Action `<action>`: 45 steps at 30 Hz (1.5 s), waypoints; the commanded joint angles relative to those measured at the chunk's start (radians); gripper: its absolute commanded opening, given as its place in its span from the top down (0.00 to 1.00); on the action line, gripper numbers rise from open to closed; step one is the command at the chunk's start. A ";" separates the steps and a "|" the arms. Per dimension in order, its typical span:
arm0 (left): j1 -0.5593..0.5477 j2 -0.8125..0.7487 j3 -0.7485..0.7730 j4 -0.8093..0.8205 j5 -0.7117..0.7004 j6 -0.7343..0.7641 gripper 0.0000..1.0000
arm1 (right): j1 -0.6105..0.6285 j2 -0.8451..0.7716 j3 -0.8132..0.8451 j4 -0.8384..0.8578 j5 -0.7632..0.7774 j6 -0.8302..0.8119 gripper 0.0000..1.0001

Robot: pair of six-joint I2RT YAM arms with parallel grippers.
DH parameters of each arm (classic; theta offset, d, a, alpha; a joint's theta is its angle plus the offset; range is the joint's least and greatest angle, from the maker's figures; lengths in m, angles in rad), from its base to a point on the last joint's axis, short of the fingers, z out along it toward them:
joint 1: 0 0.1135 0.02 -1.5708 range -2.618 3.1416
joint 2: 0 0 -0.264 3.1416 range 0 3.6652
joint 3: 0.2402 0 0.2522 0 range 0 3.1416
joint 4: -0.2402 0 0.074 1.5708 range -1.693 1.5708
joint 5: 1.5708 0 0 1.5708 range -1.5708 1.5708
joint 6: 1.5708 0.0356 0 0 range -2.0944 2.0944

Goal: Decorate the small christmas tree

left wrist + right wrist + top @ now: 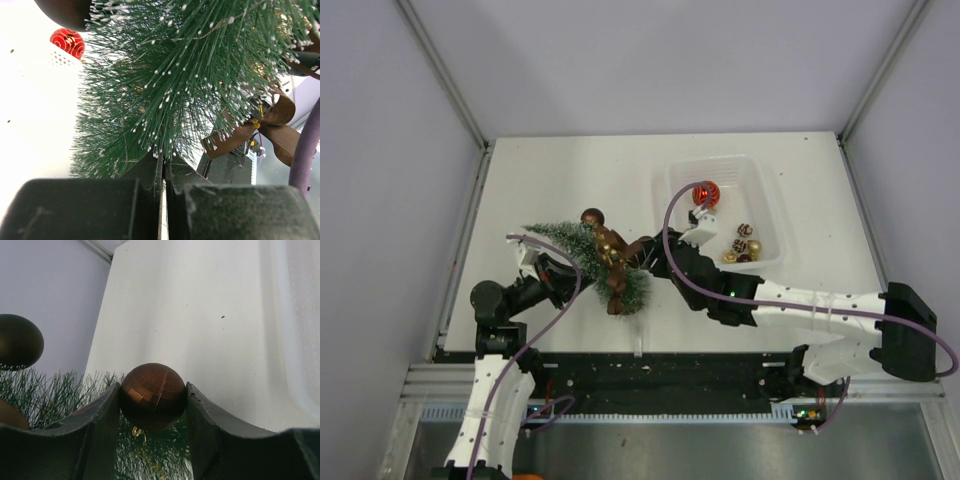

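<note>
Both grippers loaded.
My left gripper (pixel 164 161) pinches the small christmas tree (pixel 165 75) near the counter's (pixel 570 170) middle; right gripper (pixel 153 390) clamps a brown bauble (pixel 152 396).

**Clearances on the table (pixel 570 165).** The small christmas tree (pixel 582 250) slants across the near middle and bars the way between the two arms. The left gripper (pixel 163 165) is clamped in its bristles on one flank. The right gripper (pixel 152 390) pinches a brown faceted bauble (pixel 150 405) just beside the other. A clear bin (pixel 767 200) blocks the right side, and a purple cable (pixel 667 235) arches beside its near-left corner. Open passage — the bare far strip left of the bin, and the far-left corner.
</note>
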 commanded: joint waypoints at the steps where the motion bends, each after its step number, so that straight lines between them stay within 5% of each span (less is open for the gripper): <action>1: -0.002 -0.004 -0.002 0.069 -0.020 -0.001 1.00 | 0.019 0.034 0.067 0.028 0.060 0.038 1.00; 18: -0.002 -0.001 0.000 0.069 -0.015 0.000 1.00 | 0.022 0.082 0.107 0.002 -0.037 0.107 1.00; 45: -0.002 -0.006 0.009 0.018 -0.066 0.035 1.00 | 0.022 -0.067 0.000 -0.150 0.012 0.145 1.00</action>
